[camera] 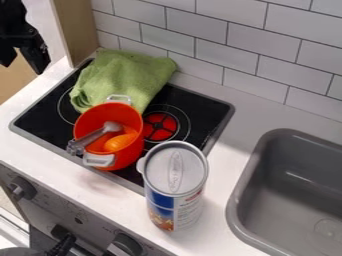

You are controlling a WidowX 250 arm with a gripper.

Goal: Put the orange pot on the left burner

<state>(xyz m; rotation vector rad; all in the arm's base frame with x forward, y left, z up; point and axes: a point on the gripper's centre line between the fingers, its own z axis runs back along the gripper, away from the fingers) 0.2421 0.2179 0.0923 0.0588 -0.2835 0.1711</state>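
I have my black two-finger claw [23, 67] at the upper left, above the worktop [235, 116] and beside the pale wooden panel [77, 30], its fingers apart; the orange pot with light grey handles [89, 121] stands upright on the black cooktop with a grey rim [40, 117], left of the glowing red burner [160, 126] and partly covering the thin left burner ring [60, 110]; inside I see a grey utensil [93, 136] beside a smooth orange object [120, 142]; a crumpled green cloth [123, 72] lies behind the pot; a tall cylindrical canister with a grey lid [175, 200] stands upright in front; the grey sink [294, 180] is at right.
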